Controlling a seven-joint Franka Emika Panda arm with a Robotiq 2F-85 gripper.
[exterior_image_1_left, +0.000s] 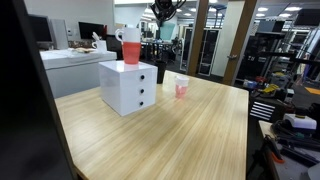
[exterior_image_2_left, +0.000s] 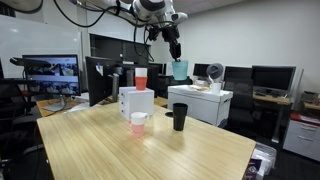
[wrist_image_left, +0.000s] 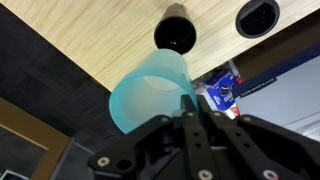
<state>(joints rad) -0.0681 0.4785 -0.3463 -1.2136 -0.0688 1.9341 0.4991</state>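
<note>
Gripper pinches the rim wall of the teal cup, which hangs just under it, high over the counter. Black cup far below. Teal cup is probably light, thin, slick plastic that flexes: grip gently at the rim.

Even overhead office light falls on the pale wooden surface, leaving soft shadows; the wrist view is blurred, its dark fingers out of focus
</note>
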